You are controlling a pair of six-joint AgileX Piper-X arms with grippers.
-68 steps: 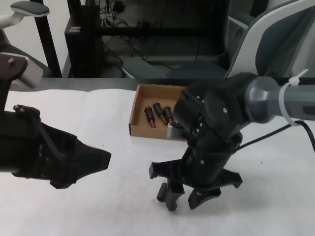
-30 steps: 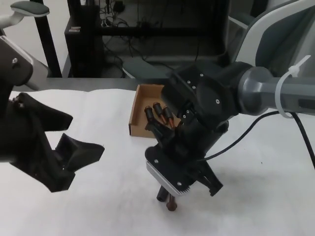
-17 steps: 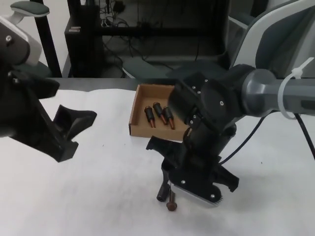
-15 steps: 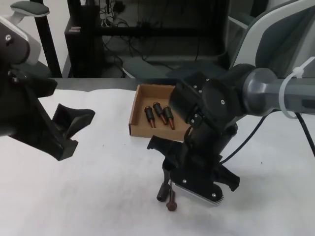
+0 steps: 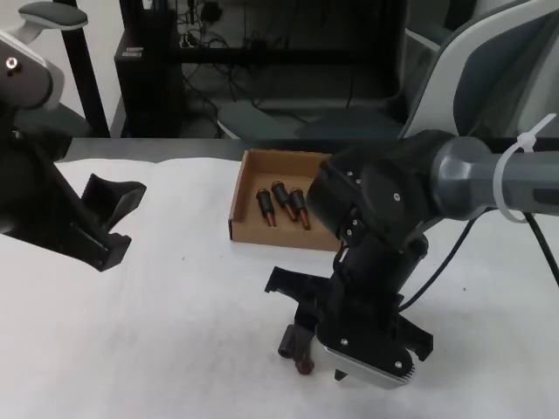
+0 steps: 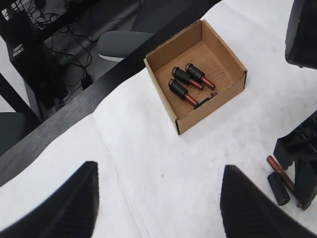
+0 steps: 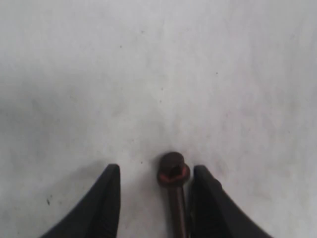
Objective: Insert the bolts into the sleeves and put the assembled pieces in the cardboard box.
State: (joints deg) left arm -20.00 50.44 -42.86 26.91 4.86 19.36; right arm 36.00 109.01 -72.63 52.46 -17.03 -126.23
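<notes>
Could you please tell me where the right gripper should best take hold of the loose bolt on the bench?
Take the bolt by its shank, just behind the flanged head, coming straight down from above. It lies flat, shank running between the right gripper's open fingers, so closing across it should pinch it.

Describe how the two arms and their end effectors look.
Right arm: grey metallic tube, white zip tie, black cable, black joint housings. Left arm: black with a pale shell. Left end effector and right end effector: black, tapered fingers.
</notes>
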